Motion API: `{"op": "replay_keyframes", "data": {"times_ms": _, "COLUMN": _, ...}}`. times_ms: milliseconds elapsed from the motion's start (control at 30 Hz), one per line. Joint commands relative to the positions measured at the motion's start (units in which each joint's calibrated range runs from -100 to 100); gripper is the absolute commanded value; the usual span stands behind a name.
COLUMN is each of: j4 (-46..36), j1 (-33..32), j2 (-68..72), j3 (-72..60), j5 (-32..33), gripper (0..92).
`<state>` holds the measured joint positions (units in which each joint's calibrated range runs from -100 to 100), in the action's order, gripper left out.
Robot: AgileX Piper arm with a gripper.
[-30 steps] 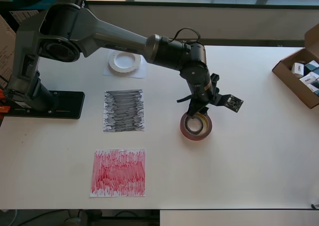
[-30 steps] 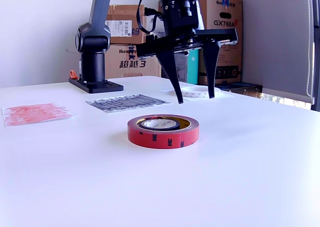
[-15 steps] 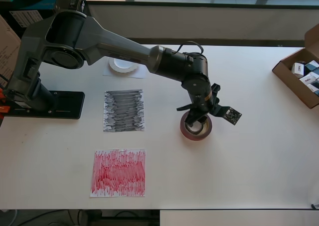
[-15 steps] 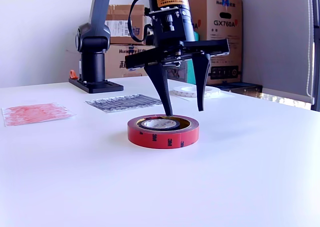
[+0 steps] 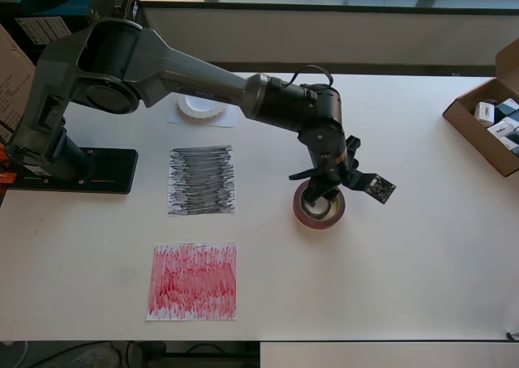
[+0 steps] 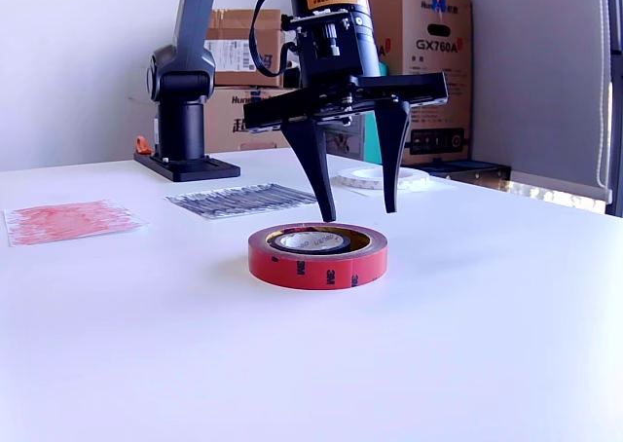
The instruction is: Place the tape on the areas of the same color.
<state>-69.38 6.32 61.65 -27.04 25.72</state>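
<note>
The dark red tape roll point(image 6: 317, 257) with a yellowish core lies flat on the white table, to the right of the sheets in the overhead view point(image 5: 319, 209). A small black ring point(image 6: 310, 239) sits inside its hole. My gripper point(image 6: 358, 210) hangs open just above the roll's far side, touching nothing; the overhead view shows the gripper point(image 5: 323, 193) over the roll. The white tape ring point(image 5: 200, 104) rests on the white sheet point(image 5: 229, 117). The black-scribbled sheet point(image 5: 202, 180) and the red-scribbled sheet point(image 5: 193, 280) lie bare.
An open cardboard box point(image 5: 493, 123) with small items stands at the table's right edge in the overhead view. The arm's black base point(image 5: 77, 169) is at the left. Cardboard boxes point(image 6: 428, 62) stand behind the table in the exterior view.
Over the last second the open gripper came down and moved over the red roll. Since half a second ago it has hardly shifted. The tapes lie where they were.
</note>
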Motion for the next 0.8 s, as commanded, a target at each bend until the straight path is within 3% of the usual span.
{"op": "replay_keyframes", "data": {"times_ms": 0, "j4": -1.18, "j1": -0.02, "j2": -0.19, "j3": 0.28, "j5": -0.08, "gripper": 52.6}}
{"op": "replay_keyframes", "data": {"times_ms": 767, "j4": -5.93, "j1": 2.11, "j2": -0.19, "j3": 0.01, "j5": 0.0, "gripper": 52.6}}
